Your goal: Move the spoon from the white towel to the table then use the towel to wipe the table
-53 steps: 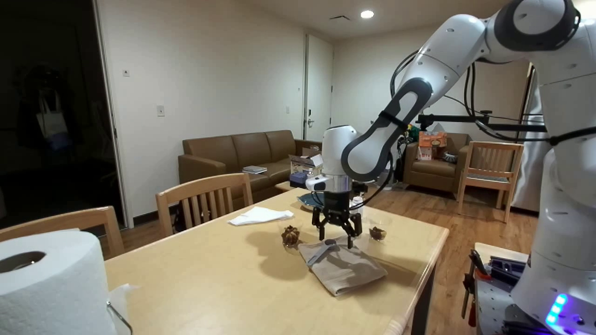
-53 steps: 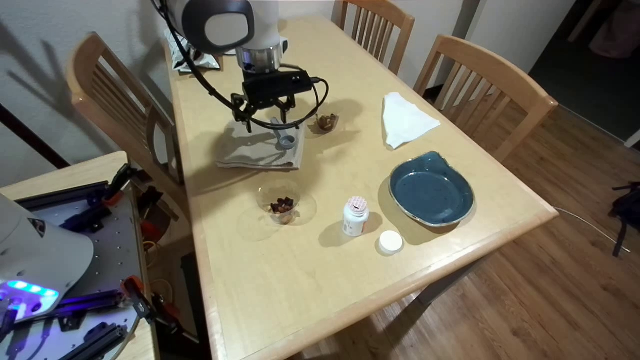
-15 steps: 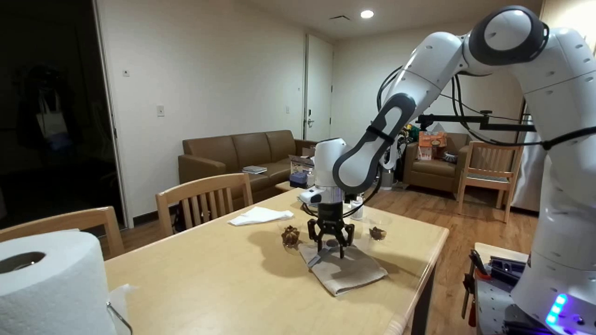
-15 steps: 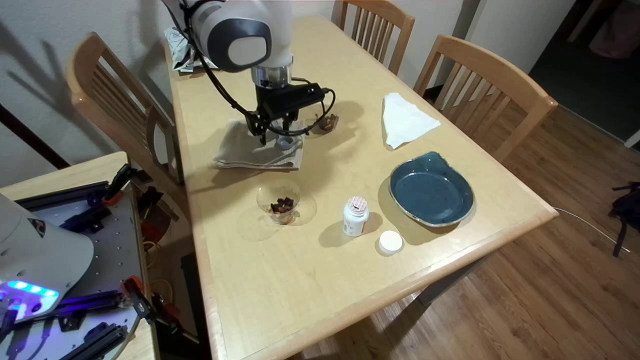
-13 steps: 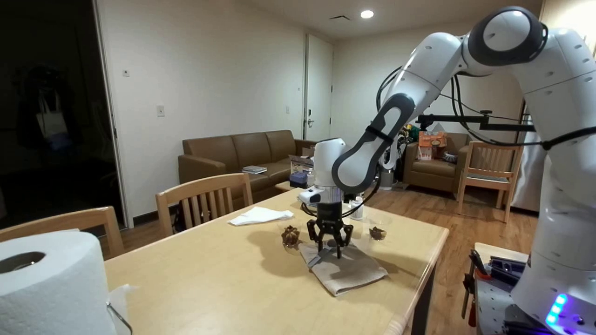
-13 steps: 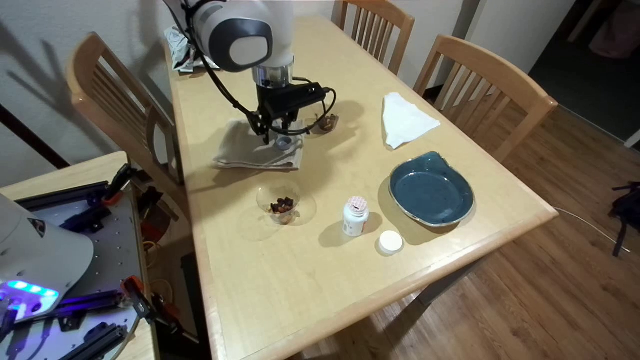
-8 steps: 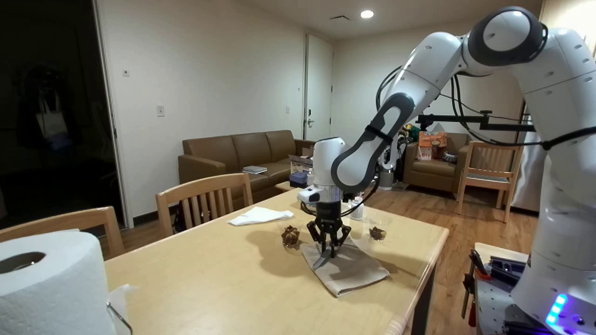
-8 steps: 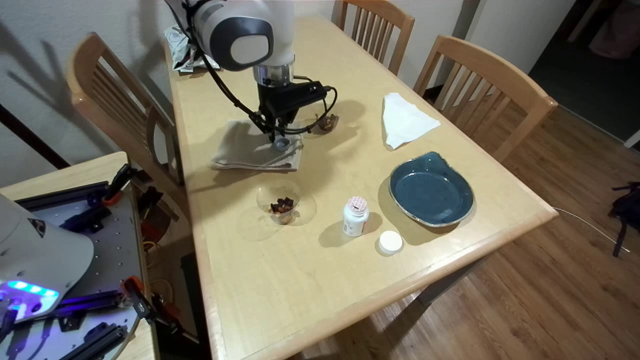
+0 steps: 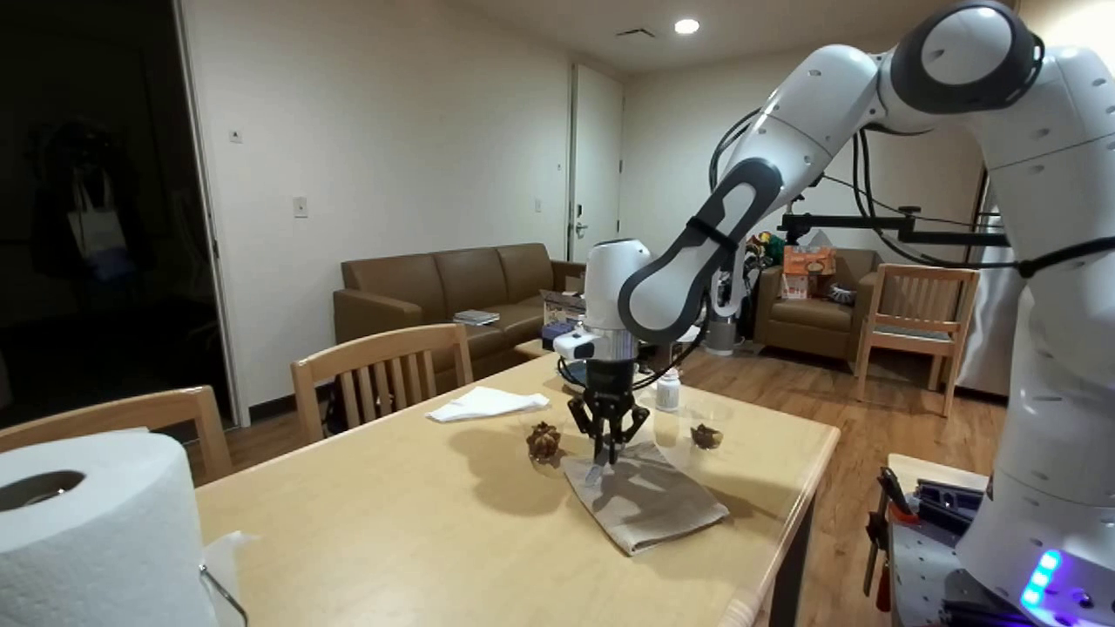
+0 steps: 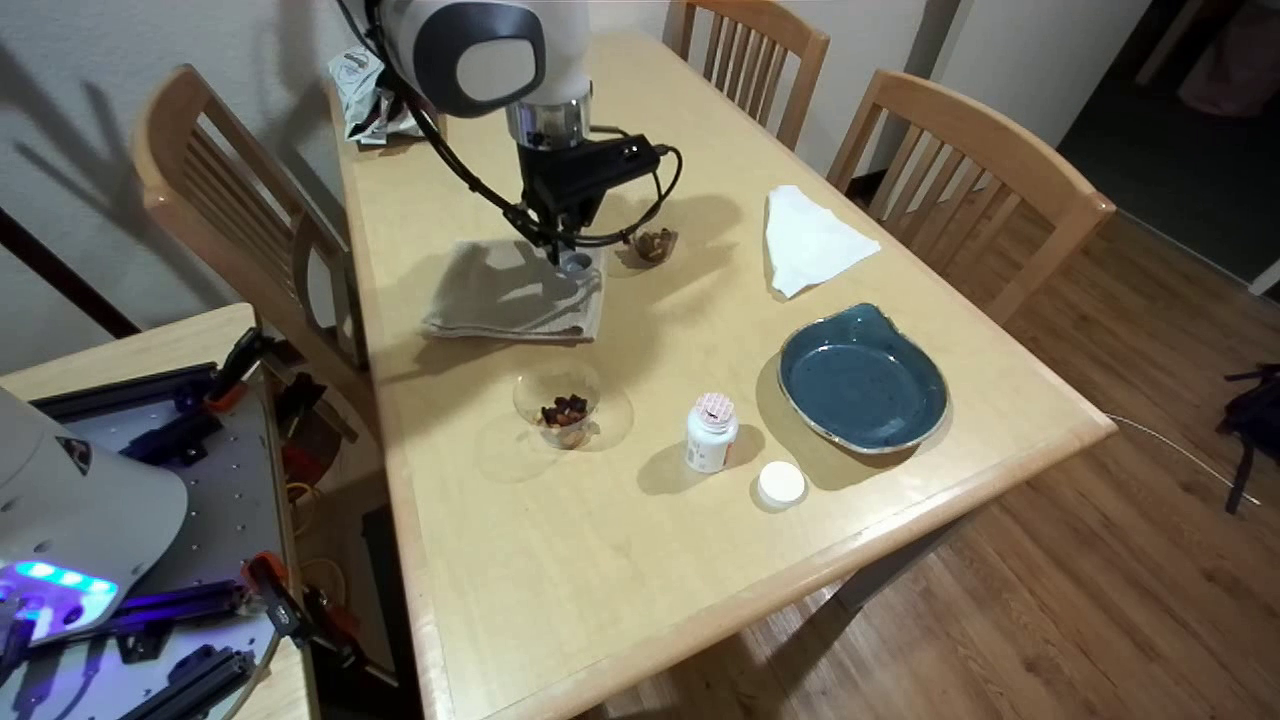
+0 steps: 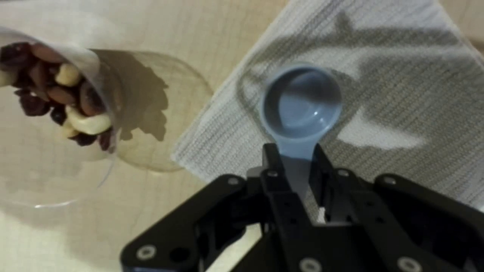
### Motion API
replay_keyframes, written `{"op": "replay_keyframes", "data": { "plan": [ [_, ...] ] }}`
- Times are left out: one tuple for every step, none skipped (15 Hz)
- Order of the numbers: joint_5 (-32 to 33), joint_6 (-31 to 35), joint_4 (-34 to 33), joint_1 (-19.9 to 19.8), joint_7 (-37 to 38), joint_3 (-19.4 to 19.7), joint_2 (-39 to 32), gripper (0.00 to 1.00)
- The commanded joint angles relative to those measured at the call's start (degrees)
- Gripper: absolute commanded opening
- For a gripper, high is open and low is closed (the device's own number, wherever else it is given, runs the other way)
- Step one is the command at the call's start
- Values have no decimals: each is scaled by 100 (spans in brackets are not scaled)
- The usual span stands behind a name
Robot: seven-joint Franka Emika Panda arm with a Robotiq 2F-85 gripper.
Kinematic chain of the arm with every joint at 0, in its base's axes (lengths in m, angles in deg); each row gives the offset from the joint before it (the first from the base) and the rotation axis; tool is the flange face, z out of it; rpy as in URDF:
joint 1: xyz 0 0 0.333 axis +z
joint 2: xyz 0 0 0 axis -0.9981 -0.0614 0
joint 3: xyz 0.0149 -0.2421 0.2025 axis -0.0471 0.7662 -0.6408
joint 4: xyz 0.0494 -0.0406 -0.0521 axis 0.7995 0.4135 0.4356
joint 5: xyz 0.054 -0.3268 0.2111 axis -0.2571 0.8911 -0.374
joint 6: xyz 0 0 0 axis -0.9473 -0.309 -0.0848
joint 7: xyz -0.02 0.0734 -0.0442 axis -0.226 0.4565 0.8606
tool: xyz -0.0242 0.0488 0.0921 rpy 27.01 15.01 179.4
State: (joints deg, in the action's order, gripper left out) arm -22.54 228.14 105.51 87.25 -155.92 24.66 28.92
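While the Franka arm [image 9: 810,113] bends high at the elbow, its forearm slanting down over the table [image 9: 392,540], the wrist hangs upright and the Robotiq gripper [image 11: 297,153] points straight down above the white towel [image 9: 653,509]. Its fingers [image 11: 273,166] stand close together, holding the handle of the blue-grey measuring spoon [image 11: 298,128], whose round bowl opens upward just above the cloth. In the wrist view a clear cup of nuts and dried fruit [image 11: 72,162] stands just beside the towel's edge; in an exterior view a second clear cup [image 10: 530,398] stands near another edge. Farther along the table are a white bottle [image 10: 710,442], a round white cap [image 10: 781,484] and a glazed blue dish [image 10: 862,390], and a white paper sheet [image 10: 815,245] lies near the table's long side. A paper towel roll [image 9: 100,531] stands well apart from the arm.
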Motion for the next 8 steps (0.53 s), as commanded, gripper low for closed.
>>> {"op": "replay_keyframes", "data": {
  "plan": [
    [-341, 31, 76, -197, -137, -204, 495, 8],
    [-556, 28, 37, -261, -262, -264, 560, 8],
    [-781, 16, -34, -311, -354, -311, 600, 8],
    [-1062, 16, -112, -373, -484, -363, 609, 8],
    [-1386, -39, -212, -432, -630, -422, 606, 8],
    [-1785, -139, -387, -516, -872, -497, 544, 8],
    [-2137, -213, -532, -580, -1065, -540, 485, 8],
    [-2478, -318, -711, -645, -1245, -559, 400, 8]
  ]
}}
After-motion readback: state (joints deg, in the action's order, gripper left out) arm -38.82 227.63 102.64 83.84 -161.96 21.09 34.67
